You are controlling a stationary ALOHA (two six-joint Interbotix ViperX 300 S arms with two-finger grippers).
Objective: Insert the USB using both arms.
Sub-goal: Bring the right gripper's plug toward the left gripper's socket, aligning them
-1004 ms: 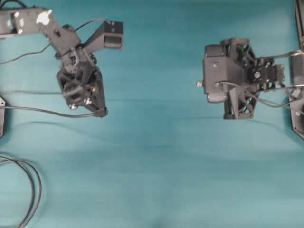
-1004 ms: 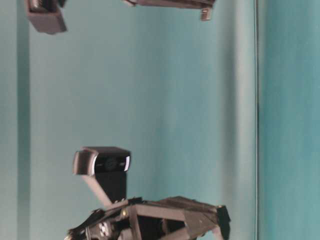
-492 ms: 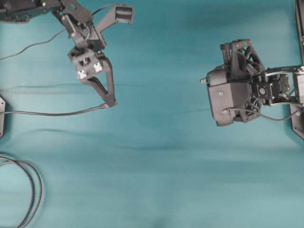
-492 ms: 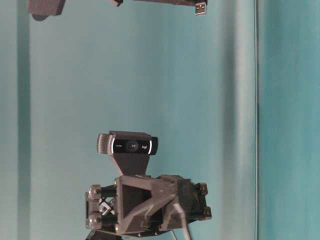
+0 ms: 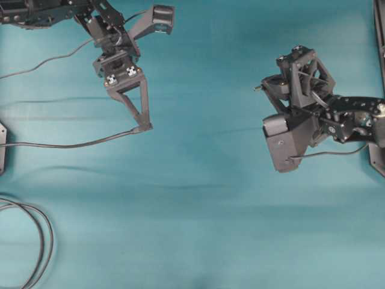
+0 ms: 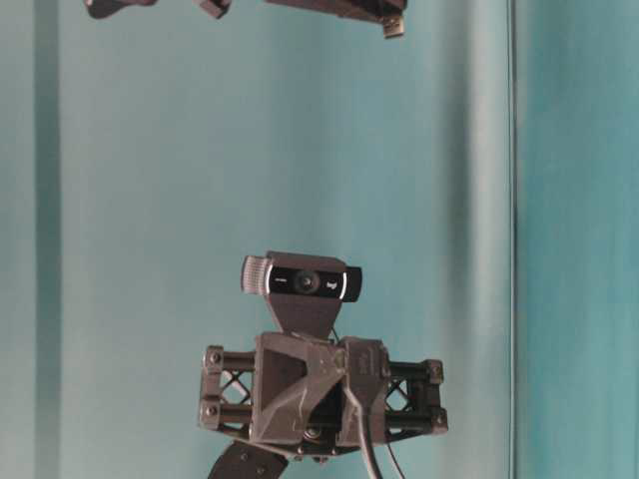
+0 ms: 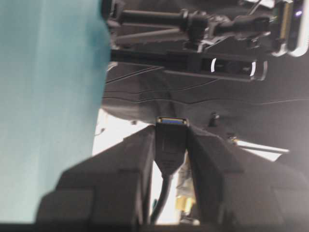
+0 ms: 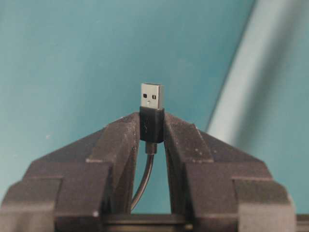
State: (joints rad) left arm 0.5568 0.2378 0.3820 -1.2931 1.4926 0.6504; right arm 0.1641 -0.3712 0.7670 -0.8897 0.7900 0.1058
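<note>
The right hand (image 8: 152, 130) pinches the dark body of the USB (image 8: 152, 104) between its two fingers, the silvery metal tip poking out clear beyond them and its thin cable dropping back between the fingers. The left hand (image 7: 171, 145) pinches the black socket (image 7: 171, 145) of the other cable in the same way, its blue-lined mouth just past the fingertips. Seen from overhead, the socket (image 5: 142, 128) sits at the tip of the left hand, its cable (image 5: 66, 144) trailing away from the USB toward the counter's edge, while the USB (image 5: 257, 88) is only a small nub on the right arm, well apart from the socket across the bare teal counter (image 5: 198, 229). A looped black cable (image 5: 42, 241) lies farther from the USB than the socket, untouched. Both pickups look done; what is left, by my judgement, is bringing the two ends together, lining them up and pushing the plug in.
</note>
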